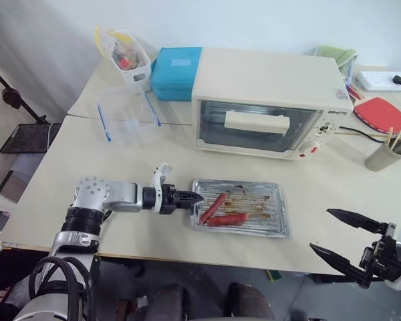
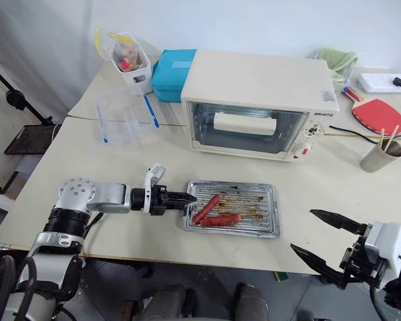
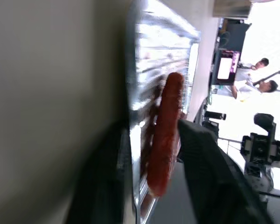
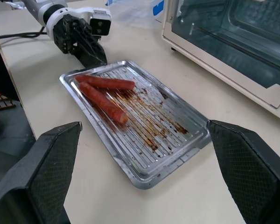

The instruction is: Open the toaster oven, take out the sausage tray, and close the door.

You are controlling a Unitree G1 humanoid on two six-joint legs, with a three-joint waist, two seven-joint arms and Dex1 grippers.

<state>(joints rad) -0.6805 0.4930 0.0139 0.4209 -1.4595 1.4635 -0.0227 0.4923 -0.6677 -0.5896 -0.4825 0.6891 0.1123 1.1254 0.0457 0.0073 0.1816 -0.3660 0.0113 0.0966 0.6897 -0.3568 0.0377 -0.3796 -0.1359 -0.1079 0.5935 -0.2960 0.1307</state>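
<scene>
Nearest, the right gripper [image 1: 341,234] hovers with fingers spread wide, empty. Left gripper [image 1: 190,198] straddles the sausage tray's [image 1: 254,217] left rim, fingers partly apart; toaster oven [image 1: 267,100] beyond, door [image 1: 257,126] closed.

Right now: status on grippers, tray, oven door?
Left gripper at sausage tray rim, fingers astride it. Right gripper open, holding nothing. Tray out on table; door shut. Nothing in the way.

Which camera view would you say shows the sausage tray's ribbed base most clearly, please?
The right wrist view: the sausage tray lies whole and close, ribs and grease marks plain. Both eye views show it whole but farther off; the left wrist view catches its rim edge-on.
</scene>
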